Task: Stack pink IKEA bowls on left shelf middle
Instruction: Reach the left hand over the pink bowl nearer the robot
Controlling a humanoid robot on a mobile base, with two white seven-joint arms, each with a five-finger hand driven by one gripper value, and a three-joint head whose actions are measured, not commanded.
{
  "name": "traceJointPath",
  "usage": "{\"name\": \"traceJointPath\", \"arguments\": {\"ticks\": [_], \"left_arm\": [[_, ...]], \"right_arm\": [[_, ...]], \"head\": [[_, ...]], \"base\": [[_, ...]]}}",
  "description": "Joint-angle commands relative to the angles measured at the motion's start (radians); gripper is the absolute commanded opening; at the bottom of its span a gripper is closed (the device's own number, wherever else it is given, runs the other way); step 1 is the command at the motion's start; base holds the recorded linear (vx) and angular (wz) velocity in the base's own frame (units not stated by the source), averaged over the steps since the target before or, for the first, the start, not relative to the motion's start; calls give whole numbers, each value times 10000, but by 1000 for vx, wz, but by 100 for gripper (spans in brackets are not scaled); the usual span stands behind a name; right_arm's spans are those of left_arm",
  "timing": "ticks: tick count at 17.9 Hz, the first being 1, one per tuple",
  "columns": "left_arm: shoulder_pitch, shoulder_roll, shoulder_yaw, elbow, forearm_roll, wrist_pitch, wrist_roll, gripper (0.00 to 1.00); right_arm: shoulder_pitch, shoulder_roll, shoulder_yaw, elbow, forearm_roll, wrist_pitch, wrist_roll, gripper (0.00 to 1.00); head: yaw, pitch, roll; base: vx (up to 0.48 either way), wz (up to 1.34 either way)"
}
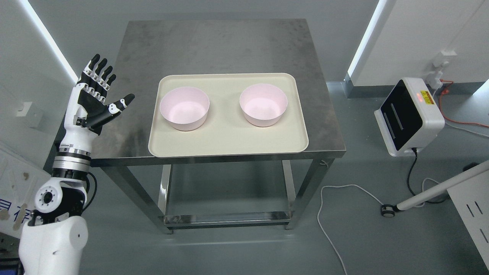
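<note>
Two pink bowls stand upright and apart on a cream tray [229,143] on a steel table [214,42]. The left bowl [184,108] is near the tray's left side, the right bowl [263,104] right of its middle. My left hand [100,95] is raised beside the table's left edge, palm toward the tray, fingers spread and holding nothing. It is a hand's width left of the tray and touches no bowl. The right arm does not show.
A white and black device [408,116] with a lit orange label sits on the floor at right, with cables [336,206] trailing across the floor. A white pole on a caster [389,211] lies at lower right. The table has a lower rail [229,218].
</note>
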Motion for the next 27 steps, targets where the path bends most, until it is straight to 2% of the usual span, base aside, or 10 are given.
{"name": "traceJointPath", "arguments": {"ticks": [1, 4, 7, 11, 14, 16, 19, 21, 24, 27], "left_arm": [[162, 911, 449, 53, 0, 9, -32, 100], [117, 1389, 22, 53, 0, 40, -138, 100], [-447, 1758, -1081, 160, -411, 101, -598, 100], [-2516, 1743, -2553, 1169, -2342, 545, -935, 100], [-3471, 1744, -3429, 2076, -3875, 546, -2556, 100], [-3610, 1560, -3722, 2124, -5286, 485, -3205, 100], [-4222, 1468, -4411, 2337, -7524, 485, -3299, 100], [-5062, 1467, -4688, 3207, -8494, 485, -3299, 100], [-5941, 1543, -4797, 4315, -8896, 546, -3330, 98], [-5821, 1636, -4858, 4364, -9005, 500, -4230, 98]], "right_arm": [[292, -175, -107, -337, 0, 39, 2, 100], [292, -175, -107, -337, 0, 39, 2, 100], [292, -175, -107, -337, 0, 24, 2, 100], [292, -175, -108, -337, 0, 24, 2, 100], [292, -175, -107, -337, 0, 39, 2, 100], [292, -175, -107, -337, 0, 39, 2, 100], [292, -175, -107, -337, 0, 39, 2, 100], [292, -175, -107, -337, 0, 24, 2, 100], [292, -175, -107, -337, 0, 39, 2, 100], [292, -175, -107, -337, 0, 24, 2, 100]], "head": [[0, 0, 0], [0, 0, 0], [0, 0, 0], [0, 0, 0], [0, 0, 0], [0, 0, 0], [0, 0, 0], [0, 0, 0], [0, 0, 0], [0, 0, 0]], "base": [[21, 0], [0, 0], [0, 0], [0, 0], [0, 0], [0, 0], [0, 0], [0, 0], [0, 0], [0, 0]]}}
